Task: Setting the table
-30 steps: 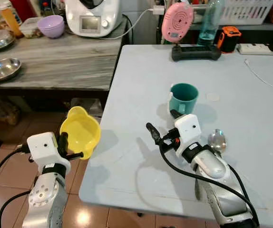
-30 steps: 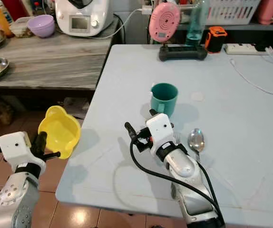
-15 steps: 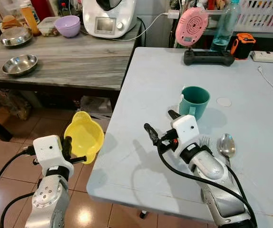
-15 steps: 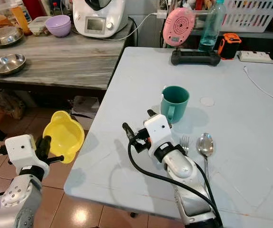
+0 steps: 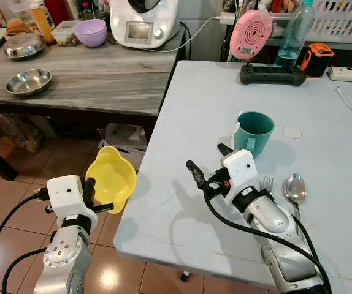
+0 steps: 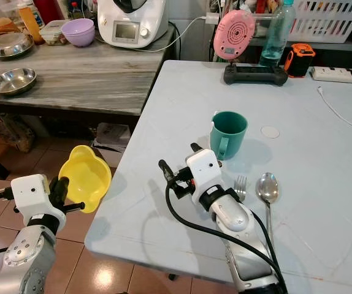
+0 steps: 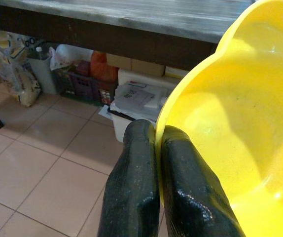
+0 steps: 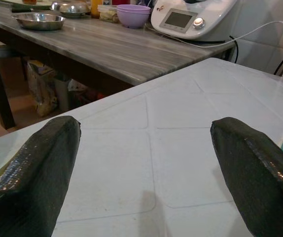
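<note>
Closest to me, the left gripper (image 7: 154, 163) is clamped on the rim of the yellow bowl (image 5: 111, 184), held off the near-left edge of the grey table (image 5: 182, 226); over the last second the bowl has hardly moved, so it isn't set down yet. The right gripper (image 8: 141, 163) hovers with fingers wide apart over bare tabletop. Beyond sit the fork (image 5: 265, 182), spoon (image 5: 295, 188) and teal mug (image 5: 252, 131). The left wrist view shows the pinch; what's stored under the wooden counter (image 5: 84, 73) is easy to make out.

1. A pale blue-grey desk (image 5: 323, 92) filled the right side of the scene.
2. A grey wood-grain counter (image 5: 96, 76) stood just beside it on the left.
3. The floor (image 5: 16, 208) was reddish-brown tile.
4. Boxes, bags and papers (image 7: 131, 94) sat in shade under the counter.
</note>
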